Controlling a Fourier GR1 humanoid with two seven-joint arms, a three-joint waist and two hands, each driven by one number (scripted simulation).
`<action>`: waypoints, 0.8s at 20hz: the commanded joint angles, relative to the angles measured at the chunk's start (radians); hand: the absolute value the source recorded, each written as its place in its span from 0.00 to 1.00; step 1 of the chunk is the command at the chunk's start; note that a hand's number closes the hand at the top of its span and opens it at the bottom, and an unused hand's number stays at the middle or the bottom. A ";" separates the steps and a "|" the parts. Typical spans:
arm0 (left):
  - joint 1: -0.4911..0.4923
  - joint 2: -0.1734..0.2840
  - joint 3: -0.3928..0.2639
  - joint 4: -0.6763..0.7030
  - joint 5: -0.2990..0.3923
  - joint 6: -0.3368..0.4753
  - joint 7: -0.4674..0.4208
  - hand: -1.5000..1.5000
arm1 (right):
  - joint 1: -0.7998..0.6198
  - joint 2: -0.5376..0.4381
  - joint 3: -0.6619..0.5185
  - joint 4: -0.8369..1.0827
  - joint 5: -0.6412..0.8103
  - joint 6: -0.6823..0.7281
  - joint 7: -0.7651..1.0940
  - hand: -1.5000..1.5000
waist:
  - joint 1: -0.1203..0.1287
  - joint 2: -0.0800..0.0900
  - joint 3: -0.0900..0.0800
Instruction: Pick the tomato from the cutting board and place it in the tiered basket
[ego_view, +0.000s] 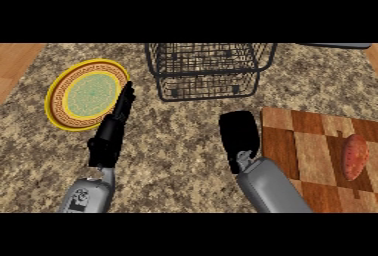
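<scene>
Tomato (355, 157) lies on cutting board (313, 150), right hand (239, 134) beside.

head view | steeply down over counter (184, 130) | forearms enter from lower edge | single view

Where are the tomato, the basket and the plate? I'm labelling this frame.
tomato (354, 156), head view, middle of its red body.
basket (167, 80), head view, left front wire wall.
plate (59, 117), head view, yellow rim at lower left.

bare counter (184, 130) below tiered basket (209, 70)
</scene>
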 joint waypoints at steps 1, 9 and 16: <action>-0.038 0.020 0.031 0.011 0.019 -0.017 0.017 0.50 | -0.092 0.017 0.132 0.011 -0.092 -0.026 0.290 1.00 | -0.002 -0.001 0.003; -0.025 0.005 0.021 0.024 0.009 0.002 0.022 0.50 | -0.464 0.017 0.159 -0.060 -0.298 -0.010 0.634 1.00 | -0.021 -0.012 0.001; -0.022 -0.006 0.019 0.022 -0.015 0.035 0.029 0.50 | -0.729 0.017 0.091 -0.056 -0.465 0.020 0.787 1.00 | -0.045 -0.018 0.000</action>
